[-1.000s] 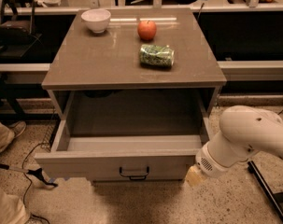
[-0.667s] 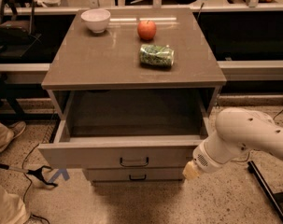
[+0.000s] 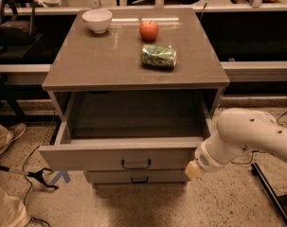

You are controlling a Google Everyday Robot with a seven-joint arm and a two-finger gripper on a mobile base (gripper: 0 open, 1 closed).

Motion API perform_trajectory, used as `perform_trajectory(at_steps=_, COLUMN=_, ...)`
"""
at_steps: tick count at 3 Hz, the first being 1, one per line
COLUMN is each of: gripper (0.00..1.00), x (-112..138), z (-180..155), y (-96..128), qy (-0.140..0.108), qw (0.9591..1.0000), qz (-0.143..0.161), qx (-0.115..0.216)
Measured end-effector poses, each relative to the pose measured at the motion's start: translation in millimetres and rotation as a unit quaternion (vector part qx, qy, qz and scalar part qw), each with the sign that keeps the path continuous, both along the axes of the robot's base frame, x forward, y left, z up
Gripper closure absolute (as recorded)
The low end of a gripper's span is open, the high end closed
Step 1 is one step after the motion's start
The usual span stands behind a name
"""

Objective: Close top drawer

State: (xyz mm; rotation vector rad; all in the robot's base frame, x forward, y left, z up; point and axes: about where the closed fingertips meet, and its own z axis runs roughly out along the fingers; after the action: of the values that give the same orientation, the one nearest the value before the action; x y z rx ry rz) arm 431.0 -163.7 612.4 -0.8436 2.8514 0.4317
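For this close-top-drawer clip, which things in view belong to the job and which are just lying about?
Job in hand:
- top drawer, standing open
- gripper, at the right end of the drawer's front panel

Just lying about:
- white bowl, red apple and green can, all on the cabinet top
- lower drawer, shut

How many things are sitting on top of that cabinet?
3: a white bowl at the back left, a red apple to its right, and a green can in front of the apple. The claw is lower, by the open top drawer's right front corner.
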Motion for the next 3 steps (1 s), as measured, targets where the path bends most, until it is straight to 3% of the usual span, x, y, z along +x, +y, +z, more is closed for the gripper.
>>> perform_trajectory(at_steps=1, gripper=1.0, x=35, z=6, y=-17, qy=-0.043, qw=0.9988, qz=-0.022, qx=-0.004)
perform_trajectory(at_steps=2, gripper=1.0, x=39, z=7, y=-18, qy=-0.046, qw=0.9986, qz=-0.025, qx=-0.004)
perform_trajectory(at_steps=3, gripper=1.0, x=106, z=18, y=-37, qy=-0.093, qw=0.9925, qz=-0.079, qx=0.002)
